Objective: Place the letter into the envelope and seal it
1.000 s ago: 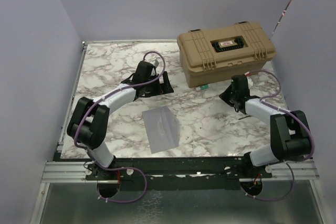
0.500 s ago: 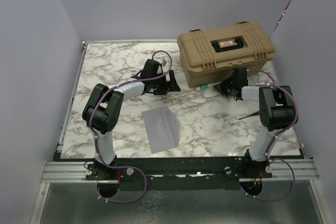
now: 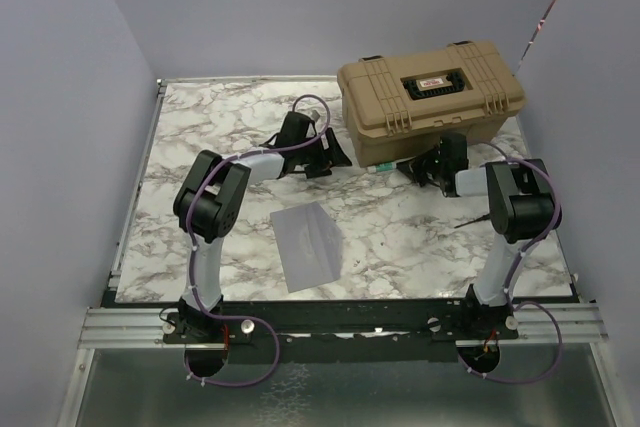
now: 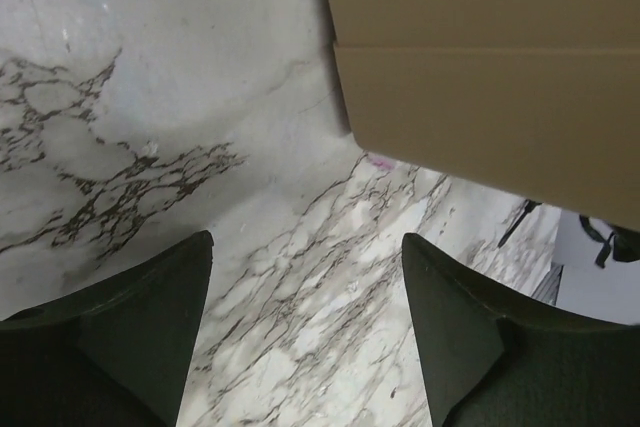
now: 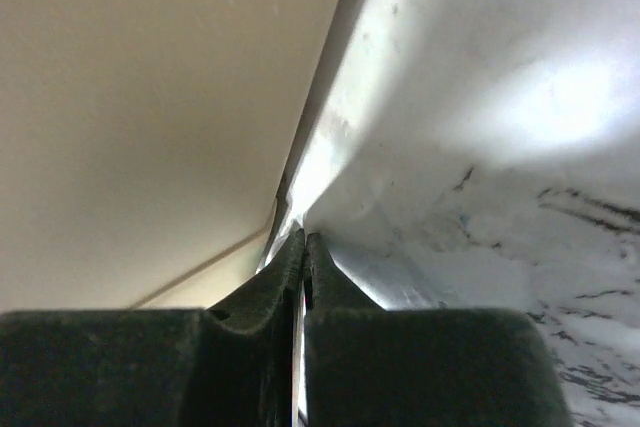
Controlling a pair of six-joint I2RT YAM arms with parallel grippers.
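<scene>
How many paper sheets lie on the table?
1: the blue-grey envelope, lying flat on the table near its front edge. No tan letter shows; it may be hidden by the toolbox.

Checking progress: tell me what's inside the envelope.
The envelope lies flat on the table, nothing on it or sticking out. Its own paper covers the inside, so any letter there is hidden.

Legible text is not appearing in any view. A small red-and-white label (image 3: 432, 83) is sitting at the lid's centre on the tan toolbox (image 3: 480, 107), its print showing too small to read.
</scene>
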